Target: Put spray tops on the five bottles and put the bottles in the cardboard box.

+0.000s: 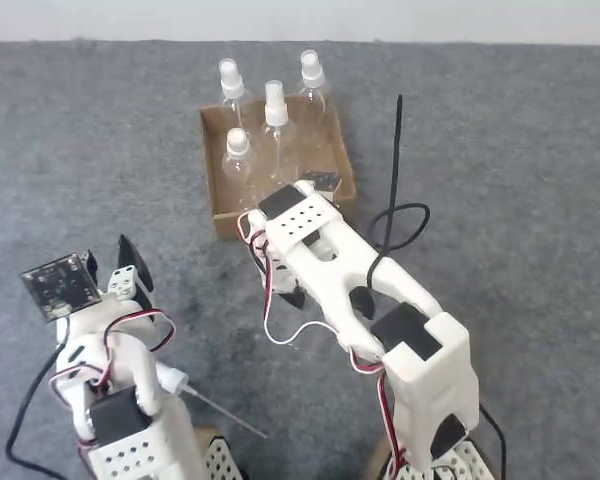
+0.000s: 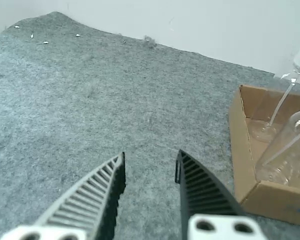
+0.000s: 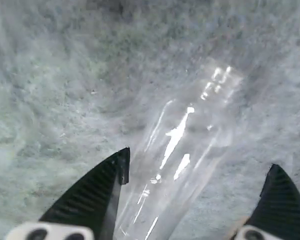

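A clear bottle [image 3: 185,135] without a top lies on the grey carpet, between the fingers of my open right gripper [image 3: 200,162]; they are not touching it. In the high view the right arm [image 1: 320,250] reaches down just in front of the cardboard box [image 1: 216,185] and hides that bottle. Several capped bottles [image 1: 275,115] stand in the box. A loose spray top [image 1: 180,384] with a thin tube lies beside the left arm's base. My left gripper [image 2: 150,159] hangs open over bare carpet, left of the box [image 2: 242,145].
A black cable [image 1: 396,160] rises to the right of the box. The carpet [image 1: 100,150] left of the box is open floor. A white wall [image 2: 190,20] bounds the carpet behind.
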You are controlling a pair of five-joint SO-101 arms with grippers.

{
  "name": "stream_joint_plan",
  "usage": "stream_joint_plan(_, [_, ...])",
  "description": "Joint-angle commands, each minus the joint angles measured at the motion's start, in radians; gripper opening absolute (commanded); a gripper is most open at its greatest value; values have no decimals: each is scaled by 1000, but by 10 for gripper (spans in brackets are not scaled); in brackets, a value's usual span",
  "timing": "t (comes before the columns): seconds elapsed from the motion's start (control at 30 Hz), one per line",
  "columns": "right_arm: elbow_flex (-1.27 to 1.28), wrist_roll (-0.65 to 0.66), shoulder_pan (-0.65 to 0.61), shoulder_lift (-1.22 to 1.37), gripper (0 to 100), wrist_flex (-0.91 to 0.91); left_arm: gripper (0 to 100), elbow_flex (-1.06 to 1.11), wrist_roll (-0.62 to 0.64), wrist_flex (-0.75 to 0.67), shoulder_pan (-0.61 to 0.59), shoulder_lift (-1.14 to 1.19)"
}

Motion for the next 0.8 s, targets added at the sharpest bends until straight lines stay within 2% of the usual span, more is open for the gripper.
stream_joint_plan(0.0, [-6,52,39,-25,362,48,159,-13,6,-29,-8,-18])
stream_joint_plan(0.23, [-2,120,88,-25,346,93,159,-13,6,-29,-8,-18])
stream_joint_plan(0.47, [-2,204,90,-18,169,53,159,-13,6,-31,-8,-18])
stream_joint_plan(0.63, [-3,233,93,-25,132,58,159,-13,6,-31,-8,-18])
stream_joint_plan(0.77, [-5,339,93,-54,77,58,159,-13,6,-31,-6,-18])
